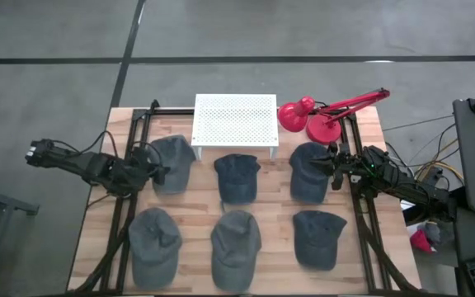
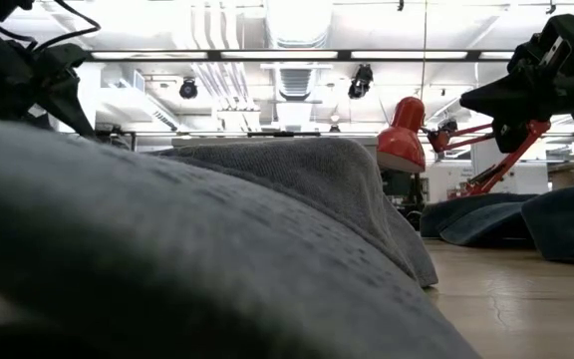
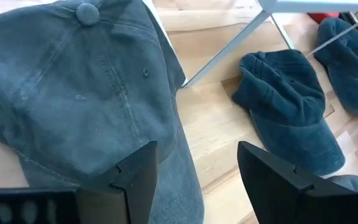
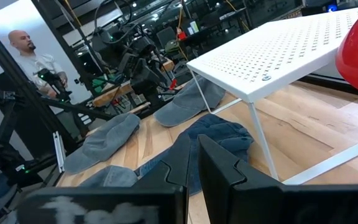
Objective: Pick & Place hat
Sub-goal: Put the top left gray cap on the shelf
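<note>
Wood planks form the counter [image 1: 196, 206], where six soft, washed-denim hats lie in two rows of three, bare strips between them. One white perforated stand [image 1: 235, 120] and one red lamp [image 1: 324, 115] sit along the far edge. Left claw [image 1: 160, 172], fingers apart, hovers over the far-left hat [image 1: 174, 159]; right claw [image 1: 330, 165], fingers together, hangs above the far-right hat [image 1: 306, 172].

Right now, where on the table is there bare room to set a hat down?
Bare wood shows beside the white perforated shelf, toward the table's far left corner, and its top is empty. The six hats crowd the rest, with the red lamp at far right.
</note>
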{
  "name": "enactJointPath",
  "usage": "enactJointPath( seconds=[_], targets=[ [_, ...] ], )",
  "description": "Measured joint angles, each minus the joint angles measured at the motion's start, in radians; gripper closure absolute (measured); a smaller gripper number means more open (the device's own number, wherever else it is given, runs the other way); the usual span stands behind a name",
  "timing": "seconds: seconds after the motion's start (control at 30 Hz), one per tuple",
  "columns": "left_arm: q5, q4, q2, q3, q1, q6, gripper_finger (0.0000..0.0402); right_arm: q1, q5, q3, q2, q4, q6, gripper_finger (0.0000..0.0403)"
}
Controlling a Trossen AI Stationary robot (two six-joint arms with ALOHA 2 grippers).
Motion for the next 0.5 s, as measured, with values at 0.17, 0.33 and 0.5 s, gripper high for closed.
enactJointPath(
  seconds=[0.17,0.33,0.5],
  targets=[
    [-0.011,-0.126,0.031,0.069,0.003,-0.078,0.0181,0.0,0.0,0.0,0.0,0.0,-0.001,0.0376],
    [-0.037,-0.271,0.14,0.169,0.016,-0.121,0.0181,0.0,0.001,0.0,0.0,0.0,-0.003,0.0376],
    [-0.039,-0.407,0.277,0.228,0.041,-0.219,0.0181,0.0,0.002,0.0,0.0,0.0,-0.003,0.0376]
  ],
)
